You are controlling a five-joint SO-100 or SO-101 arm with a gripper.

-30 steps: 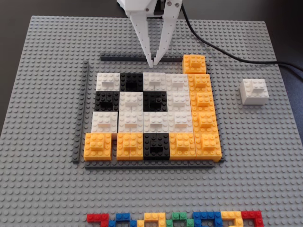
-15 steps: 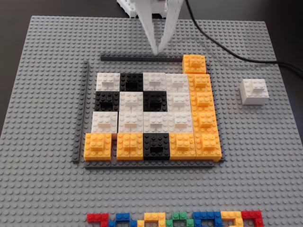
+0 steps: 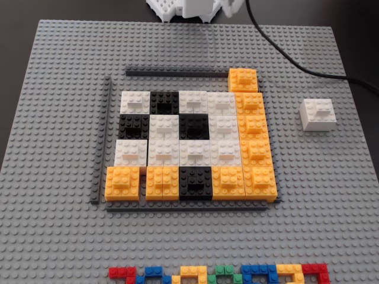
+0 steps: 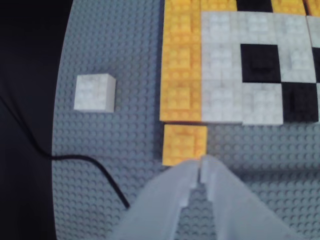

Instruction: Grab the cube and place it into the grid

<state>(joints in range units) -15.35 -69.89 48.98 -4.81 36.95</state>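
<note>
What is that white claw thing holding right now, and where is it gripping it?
Nothing. The tool is shut and empty, its tips together above the baseplate near an orange block. The cube sits alone, off to the side of the grid.

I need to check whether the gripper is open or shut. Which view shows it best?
The wrist view: the gripper fills the bottom edge, its two pale fingertips meeting with no visible gap, just below an orange block. The fixed view shows only white arm parts at the top edge, fingertips out of frame.
</note>
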